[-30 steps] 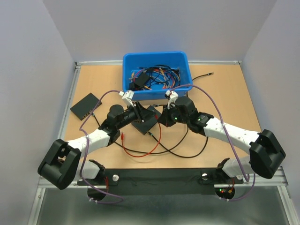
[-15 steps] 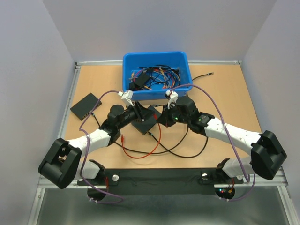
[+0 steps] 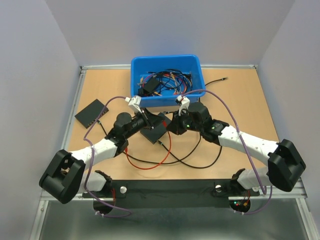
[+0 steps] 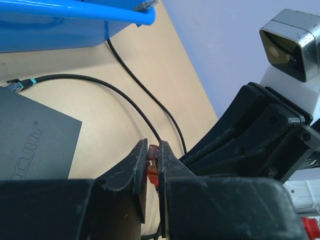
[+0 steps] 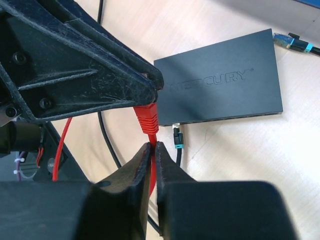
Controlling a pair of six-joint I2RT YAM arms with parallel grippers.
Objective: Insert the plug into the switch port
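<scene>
The plug (image 5: 147,116) with its red boot is pinched between the jaws of my left gripper (image 4: 152,148), which is shut on it. Its tip shows between them in the left wrist view as the plug (image 4: 152,156). My right gripper (image 5: 153,145) is shut on the thin red cable just below the boot. The black switch (image 5: 225,85) lies flat on the table just beyond the plug, apart from it. From above, both grippers meet over the switch (image 3: 154,131). The red cable (image 3: 168,145) loops toward the near edge.
A black cable with a teal-banded connector (image 5: 177,137) sits at the switch's port side. A blue bin (image 3: 166,58) of cables stands behind. A second black box (image 3: 91,112) lies at left. Black cables (image 3: 200,165) cross the table in front, another (image 3: 215,80) at back right.
My left gripper has closed on the plug. The red cable's loop on the table has shifted slightly toward the near edge. Both arms stay almost in place.
</scene>
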